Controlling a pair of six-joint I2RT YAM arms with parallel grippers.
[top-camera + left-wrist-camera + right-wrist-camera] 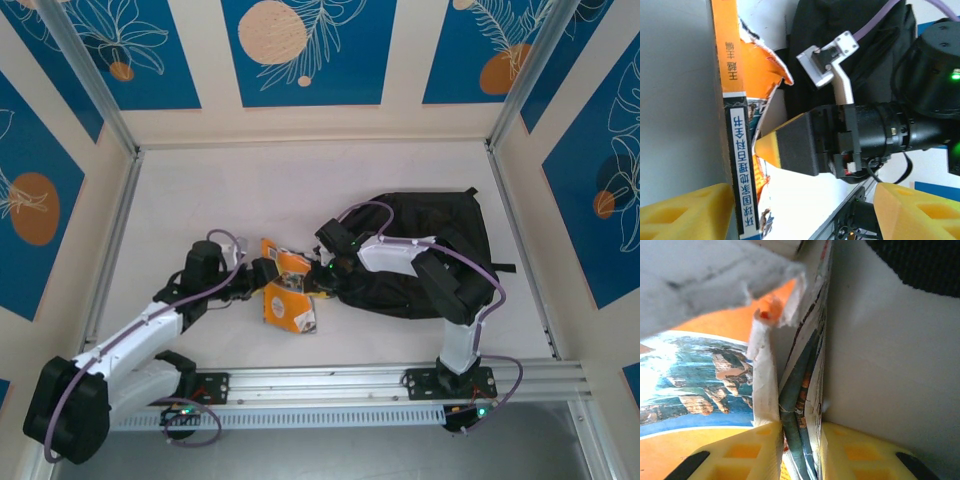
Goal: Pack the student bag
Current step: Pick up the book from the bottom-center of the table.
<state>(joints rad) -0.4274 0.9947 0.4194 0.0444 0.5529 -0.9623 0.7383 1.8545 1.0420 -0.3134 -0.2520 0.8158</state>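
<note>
two grippers: your left gripper (805, 202) has its yellow foam fingers (685, 212) spread wide and clamps nothing; your right gripper (795, 452) pinches a thin sheaf of the book's leaves between its yellow pads.
book: the orange paperback book with a torn cover (290, 305) sits on the white table (250, 190) between the two grippers, its spine just beside one finger of the left gripper.
bag: the large black soft fabric backpack (430, 250) lies on the table to the right of the book, close to it; these views do not show whether its mouth is open.
step in hand: most likely you are securing the book so it can travel to the backpack.
how to do it well: bring the left gripper around the spine, where the book is stiffest, and close there before you lift.
right side: treat that pinch as a steadying hold only, not a carrying one.
risk: the cover is already ragged, so a pull on loose leaves could tear it further or let the book fan open.
progress: early, since the book is outside the backpack.
</note>
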